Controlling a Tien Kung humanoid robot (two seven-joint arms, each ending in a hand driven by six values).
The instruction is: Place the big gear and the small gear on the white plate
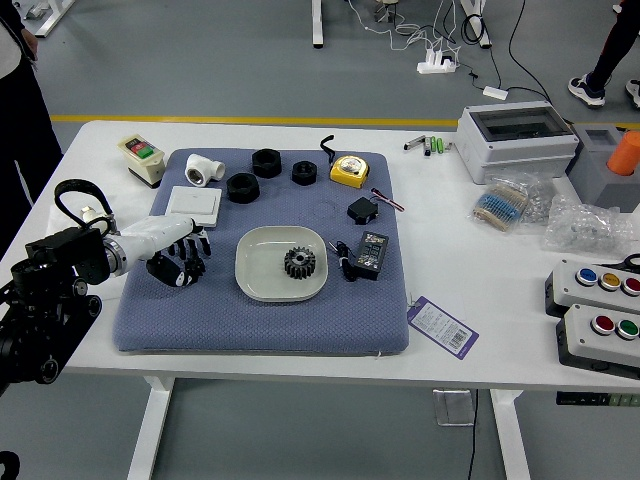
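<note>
While the big gear [299, 263] is held within the rim of the white plate [262, 255], a little right of its centre, the small gear [197, 268] is seen off the plate, to its left, at the robot's left hand [158, 236]. The black left arm is extended from the left edge, and the small gear is partly covered by this hand; whether the hand is open or closed on it cannot be told. Both the plate and the small gear are within the outline of a blue-grey mat [260, 331] on a white table [450, 260].

Along the mat's far side, from left to right, are seen a white pipe fitting [204, 170], three black rings [243, 188] and a yellow tape measure [350, 171]. A flat white rectangular box [196, 204] is placed nearer, just beyond the hand. Right of the plate, a black power adapter [371, 254] is set down, with a small black box [362, 210] farther back. A purple-edged barcode label [443, 327] is laid by the mat's right edge.

At the far right, two button boxes [600, 338] are placed. Beyond the table's left side, a person's hand [30, 43] is lowered beside dark clothing.
</note>
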